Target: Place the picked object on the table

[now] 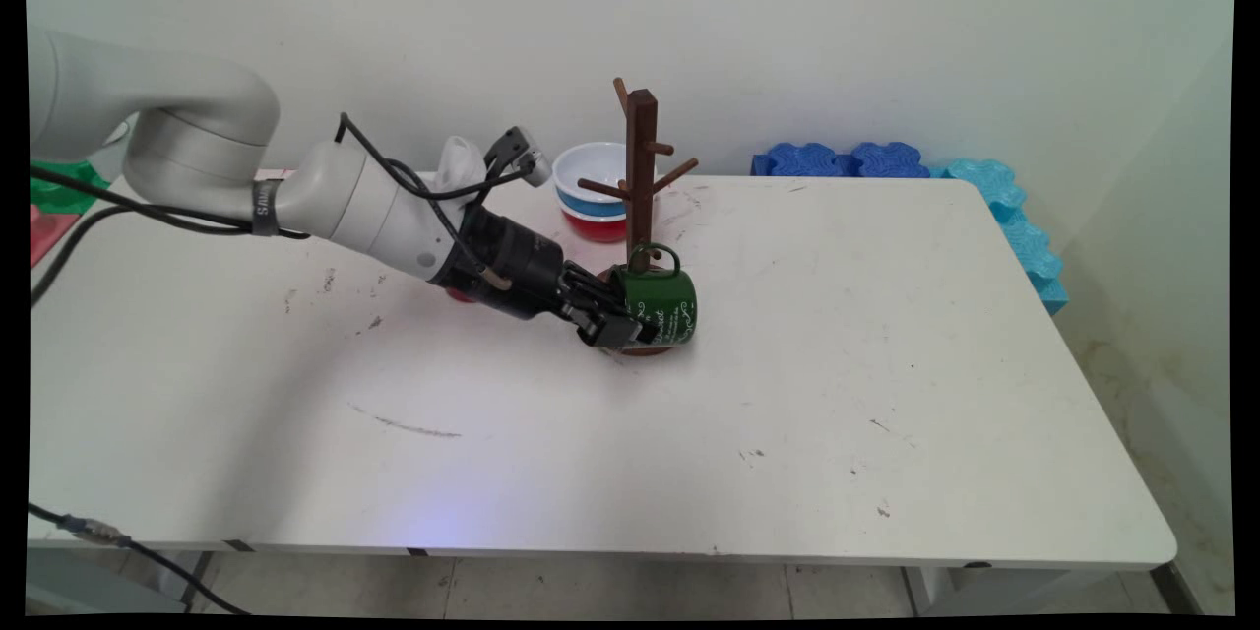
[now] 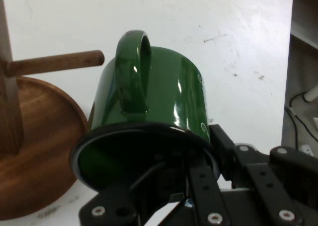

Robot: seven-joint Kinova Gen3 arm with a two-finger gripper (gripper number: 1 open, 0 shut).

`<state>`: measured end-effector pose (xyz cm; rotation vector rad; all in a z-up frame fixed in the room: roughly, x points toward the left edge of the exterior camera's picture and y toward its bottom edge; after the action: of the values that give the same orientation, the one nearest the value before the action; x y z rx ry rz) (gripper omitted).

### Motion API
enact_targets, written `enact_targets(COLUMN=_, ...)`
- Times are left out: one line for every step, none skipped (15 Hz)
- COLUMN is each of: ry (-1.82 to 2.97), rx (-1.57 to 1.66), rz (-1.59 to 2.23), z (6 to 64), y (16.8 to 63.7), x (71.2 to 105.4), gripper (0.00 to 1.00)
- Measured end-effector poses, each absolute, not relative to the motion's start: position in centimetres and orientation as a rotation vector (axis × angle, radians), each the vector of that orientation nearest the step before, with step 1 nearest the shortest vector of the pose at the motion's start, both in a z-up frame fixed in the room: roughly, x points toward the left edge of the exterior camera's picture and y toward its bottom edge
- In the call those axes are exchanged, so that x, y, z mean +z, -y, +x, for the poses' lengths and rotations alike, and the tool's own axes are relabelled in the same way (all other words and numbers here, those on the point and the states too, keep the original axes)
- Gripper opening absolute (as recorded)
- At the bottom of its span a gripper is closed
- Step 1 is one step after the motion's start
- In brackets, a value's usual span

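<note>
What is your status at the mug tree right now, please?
Gripper shut on green mug rim, mug tipped sideways. Mug low beside wooden mug tree, over its base. Stacked bowls behind.

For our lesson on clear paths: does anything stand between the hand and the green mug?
Nothing visible does. The hand already grips the green mug by its rim, one finger inside and one outside, beside the rack.
</note>
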<state>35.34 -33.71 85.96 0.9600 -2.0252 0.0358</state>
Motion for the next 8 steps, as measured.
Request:
enact_targets(ry=2.034, rx=0.038, rz=0.955, z=35.4, y=33.6, x=86.1, gripper=0.0)
enact_targets(ry=2.041, rx=0.043, rz=0.951, z=35.5, y=33.5, x=86.2, gripper=0.0)
enact_targets(ry=2.051, rx=0.051, rz=0.948, z=35.7, y=33.5, x=86.4, gripper=0.0)
enact_targets(ry=2.062, rx=0.06, rz=0.944, z=35.9, y=33.5, x=86.5, gripper=0.0)
enact_targets(ry=2.072, rx=0.068, rz=0.94, z=36.1, y=33.5, x=86.7, gripper=0.0)
enact_targets(ry=2.085, rx=0.079, rz=0.936, z=36.3, y=33.5, x=86.9, gripper=0.0)
enact_targets(ry=2.099, rx=0.091, rz=0.933, z=36.6, y=33.5, x=87.1, gripper=0.0)
enact_targets(ry=2.118, rx=0.105, rz=0.928, z=36.9, y=33.5, x=87.3, gripper=0.0)
